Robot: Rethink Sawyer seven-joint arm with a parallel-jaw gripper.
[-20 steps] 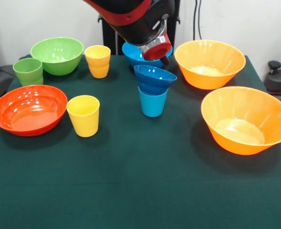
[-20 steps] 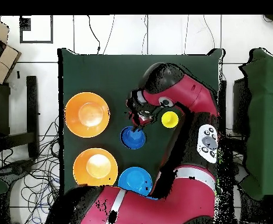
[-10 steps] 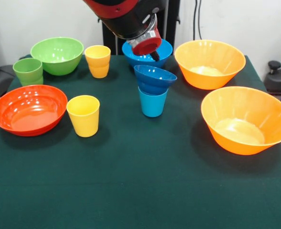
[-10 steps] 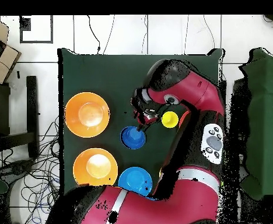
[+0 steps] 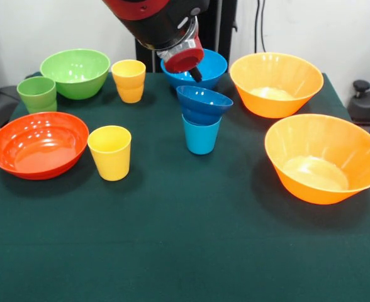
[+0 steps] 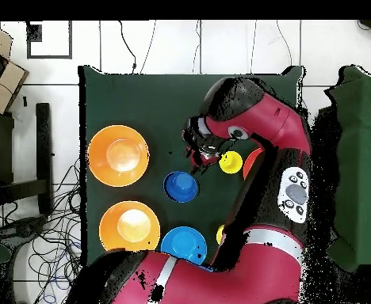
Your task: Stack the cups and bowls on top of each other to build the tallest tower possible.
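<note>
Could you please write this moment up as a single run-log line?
stage: tower begun | tower: small dark blue bowl on light blue cup | gripper: above, holds nothing | red-orange bowl: unstacked

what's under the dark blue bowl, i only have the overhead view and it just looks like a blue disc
Observer: The dark blue bowl sits upright on a light blue cup, which stands on the table.
Operator: is the arm hiding anything from me
Observer: Yes, a green bowl and a green cup stand side by side, with nothing stacked on either.
Operator: is the gripper touching the stack
Observer: No, the gripper hangs higher than the dark blue bowl's rim, clear of it.
</note>
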